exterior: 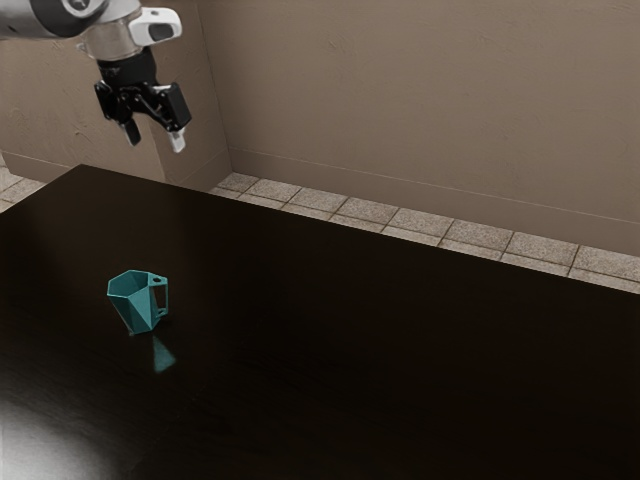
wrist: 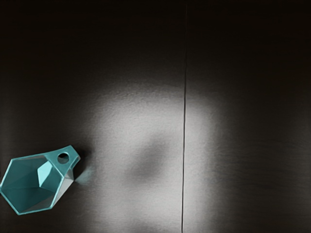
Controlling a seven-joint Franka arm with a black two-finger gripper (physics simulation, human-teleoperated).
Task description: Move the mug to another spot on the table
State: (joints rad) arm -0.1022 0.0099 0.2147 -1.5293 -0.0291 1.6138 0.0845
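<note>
The dark, glossy table (exterior: 400,350) spreads wide beneath the claw, with nothing touching the claw itself. Seen from the wrist, the tabletop (wrist: 243,73) has a pale patch of glare and a thin straight seam (wrist: 184,97) running across it. Behind the claw stand a plain beige wall (exterior: 420,90) and, lower down past the table's far edge, a strip of tiled floor (exterior: 450,235).

The arm (exterior: 90,20) enters at the exterior view's upper left, high above the table. Its white and grey wrist is bent so that the black hand points downward with a slight lean toward the exterior view's right.

The claw (exterior: 155,139) hangs in the air with its two fingers spread apart and nothing between them.

The mug (exterior: 137,300) stands on the table well below the claw, apart from it. It is teal and faceted, with flat angular sides that taper from a wide many-sided mouth to a narrow base. From the wrist, the mug (wrist: 34,182) lies off to one side of the spot straight under the hand, its open mouth facing up.

Its handle (exterior: 158,292) is an angular loop with a round hole in its flat top.
</note>
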